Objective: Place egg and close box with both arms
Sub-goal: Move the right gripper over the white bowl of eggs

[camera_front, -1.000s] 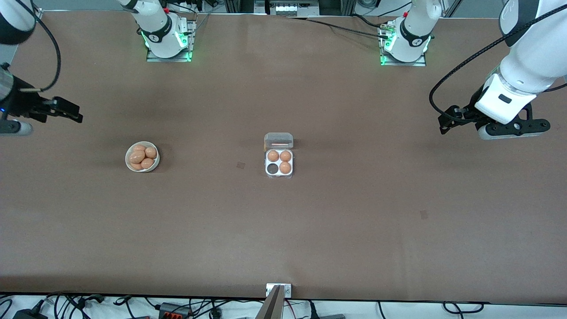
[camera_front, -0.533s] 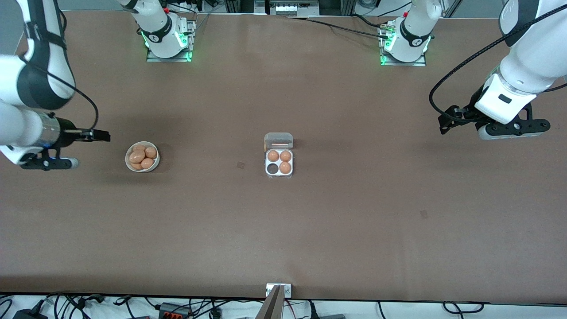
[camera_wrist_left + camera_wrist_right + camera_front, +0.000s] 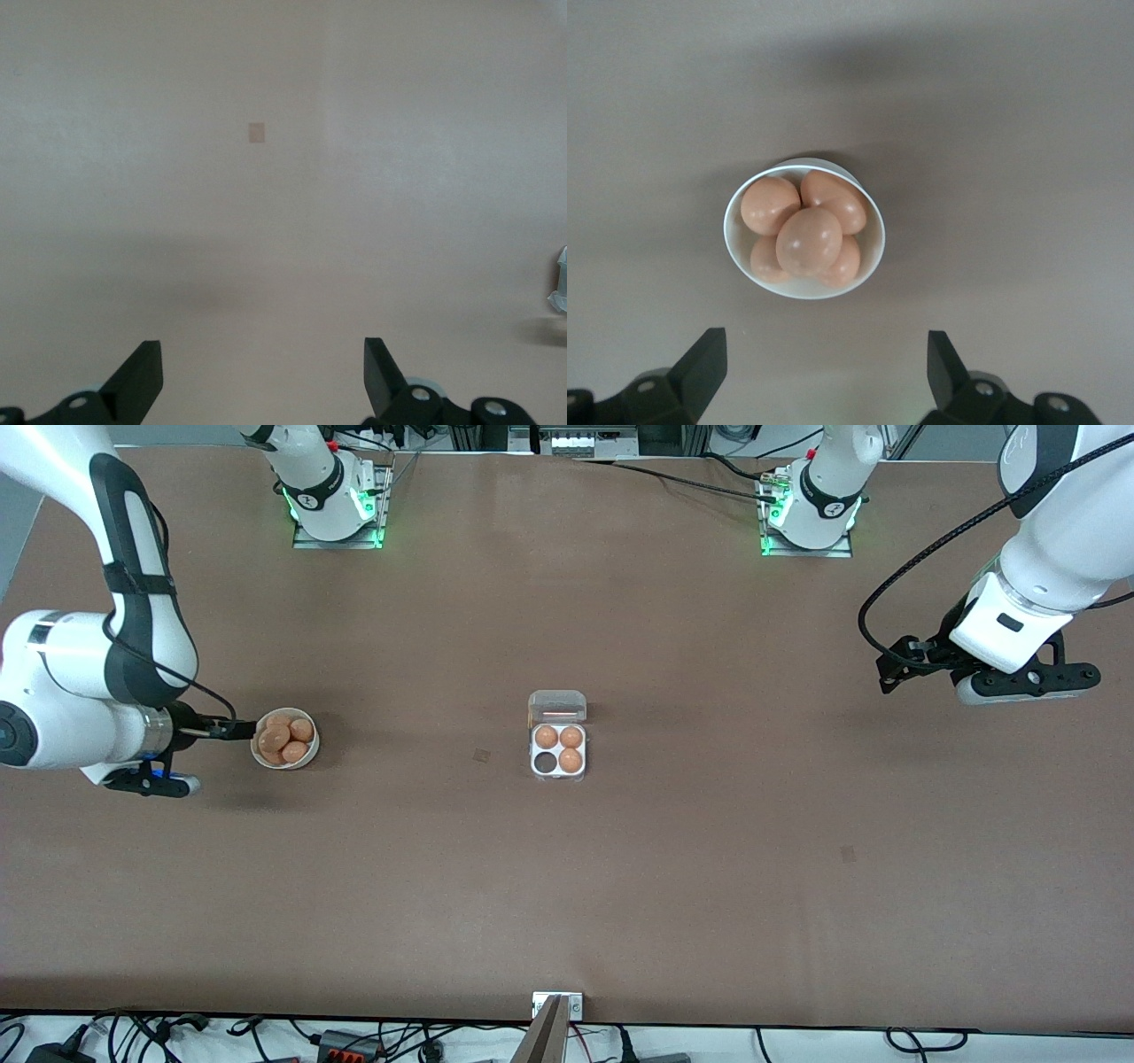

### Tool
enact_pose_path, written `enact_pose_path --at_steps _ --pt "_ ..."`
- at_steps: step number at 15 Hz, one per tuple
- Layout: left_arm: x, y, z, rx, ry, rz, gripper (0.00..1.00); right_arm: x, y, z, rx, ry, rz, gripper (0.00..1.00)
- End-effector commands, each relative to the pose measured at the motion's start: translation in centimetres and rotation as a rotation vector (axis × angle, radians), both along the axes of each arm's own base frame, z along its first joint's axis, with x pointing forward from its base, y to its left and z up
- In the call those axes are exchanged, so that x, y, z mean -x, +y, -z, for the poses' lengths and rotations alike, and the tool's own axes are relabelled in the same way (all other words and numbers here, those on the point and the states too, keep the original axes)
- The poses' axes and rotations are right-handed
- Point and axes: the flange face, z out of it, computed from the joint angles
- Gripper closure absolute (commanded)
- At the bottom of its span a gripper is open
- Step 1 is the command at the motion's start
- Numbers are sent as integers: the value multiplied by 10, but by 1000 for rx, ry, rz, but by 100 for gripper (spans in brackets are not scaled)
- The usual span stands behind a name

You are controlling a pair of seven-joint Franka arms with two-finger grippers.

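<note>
A white bowl (image 3: 308, 755) holds several orange-brown eggs (image 3: 275, 737) toward the right arm's end of the table. In the right wrist view the bowl (image 3: 735, 237) and its eggs (image 3: 808, 241) are in plain sight. My right gripper (image 3: 237, 730) is open and empty, still well above the table and short of the bowl; it also shows in the right wrist view (image 3: 824, 372). The clear box (image 3: 558, 775) sits mid-table with its lid (image 3: 557, 707) open, three eggs inside and one empty cell (image 3: 543, 762). My left gripper (image 3: 893, 673) waits open and empty over the left arm's end of the table; in the left wrist view (image 3: 261, 376) it is over bare table.
Small tape marks lie on the brown table (image 3: 481, 755) (image 3: 849, 855). A metal bracket (image 3: 556, 1005) sits at the table edge nearest the front camera. The two arm bases (image 3: 337, 509) (image 3: 808, 514) stand at the farthest edge. The box's edge shows in the left wrist view (image 3: 560, 288).
My right arm has swung in from the table's end and lowered, bringing its gripper nearer the bowl but still well above it. The left arm, bowl and box have not moved.
</note>
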Motion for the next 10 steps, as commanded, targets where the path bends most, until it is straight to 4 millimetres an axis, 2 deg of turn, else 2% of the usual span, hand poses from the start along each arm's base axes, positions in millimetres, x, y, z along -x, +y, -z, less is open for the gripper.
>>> enact_pose_path --at_steps 1,3,5,10 --pt "-1 0 -6 14 4 5 0 0 -21 33 -72 32 123 0" --pt "-1 0 -6 13 6 5 0 4 -42 60 -157 61 219 0" --pt "-1 -1 -4 13 9 14 0 6 -57 77 -195 66 273 0" --pt "1 -5 1 8 43 21 0 6 -55 88 -225 74 304 0"
